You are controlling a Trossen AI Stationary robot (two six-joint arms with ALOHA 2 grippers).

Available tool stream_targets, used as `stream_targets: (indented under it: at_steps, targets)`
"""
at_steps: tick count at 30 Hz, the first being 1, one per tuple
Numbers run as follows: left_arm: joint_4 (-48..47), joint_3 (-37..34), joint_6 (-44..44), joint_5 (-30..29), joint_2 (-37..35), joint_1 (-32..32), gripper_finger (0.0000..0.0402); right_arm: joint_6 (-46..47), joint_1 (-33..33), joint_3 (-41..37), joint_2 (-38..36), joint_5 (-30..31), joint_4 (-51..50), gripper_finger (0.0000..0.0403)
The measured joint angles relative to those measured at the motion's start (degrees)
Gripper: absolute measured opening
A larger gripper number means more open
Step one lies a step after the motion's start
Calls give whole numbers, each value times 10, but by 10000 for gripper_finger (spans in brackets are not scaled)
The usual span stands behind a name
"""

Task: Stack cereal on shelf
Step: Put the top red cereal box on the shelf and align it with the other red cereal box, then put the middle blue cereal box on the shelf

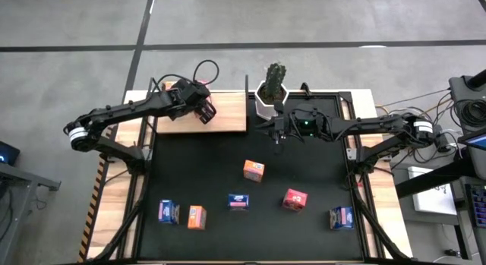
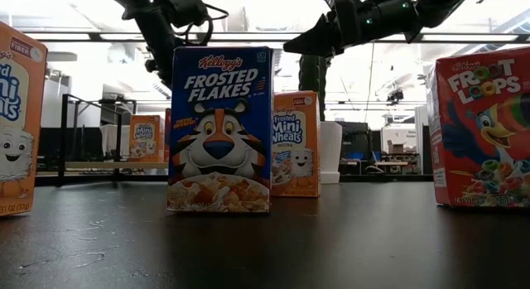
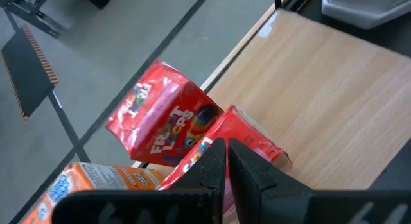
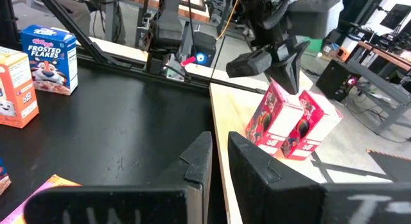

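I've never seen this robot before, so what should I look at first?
Look first at the left fingers, shut, hovering over two red Froot Loops boxes that stand side by side on the wooden shelf at the table's back left. Then see the six cereal boxes scattered on the black mat, and the cactus pot beside the shelf.
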Motion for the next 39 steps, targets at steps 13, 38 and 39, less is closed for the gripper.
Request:
stream_targets:
  at_steps: [13,38,39]
  targets:
    - [18,-4,23,109,-114,-67,1,81,29,26,-7,0,-77,43]
    - [138,-51,54,116,-133,-230,1,224,225,199,1,115,-460,43]
    - [141,-51,54,116,-133,-230,1,224,231,199,1,123,-456,43]
